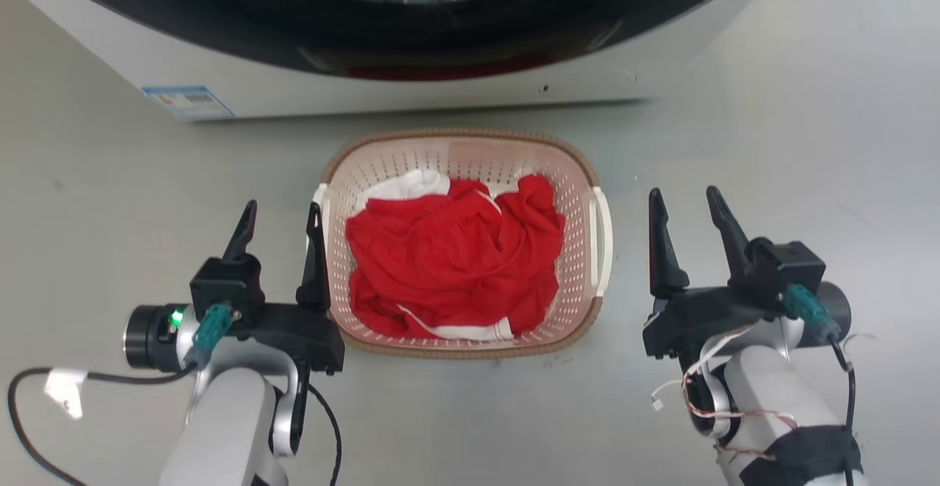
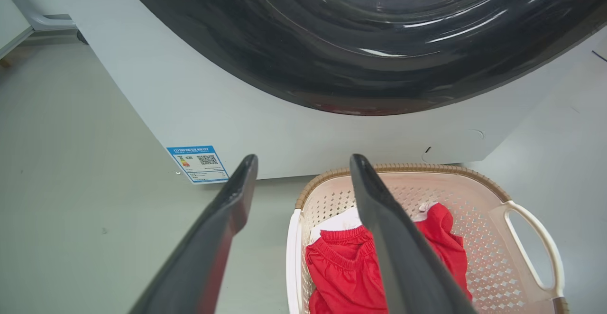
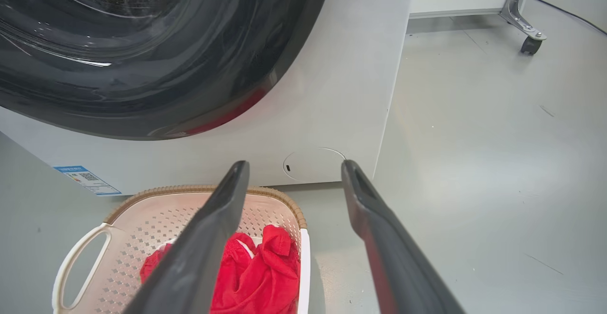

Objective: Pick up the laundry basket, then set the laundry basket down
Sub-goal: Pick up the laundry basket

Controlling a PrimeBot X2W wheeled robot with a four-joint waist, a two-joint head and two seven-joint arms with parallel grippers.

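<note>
Now comes grabbing: the open left end effector (image 1: 283, 207) and open right end effector (image 1: 683, 192) must grip the white handles (image 1: 601, 240) of the laundry basket (image 1: 455, 134).

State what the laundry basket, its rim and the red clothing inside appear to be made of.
The laundry basket looks like moulded plastic, pale pink-cream and semi-matte, with regular holes in stiff walls. Its rim is brown with a woven texture, probably plastic imitating wicker, though real weave cannot be ruled out. The red clothing is soft matte fabric: it folds and creases, with a gathered band.
</note>
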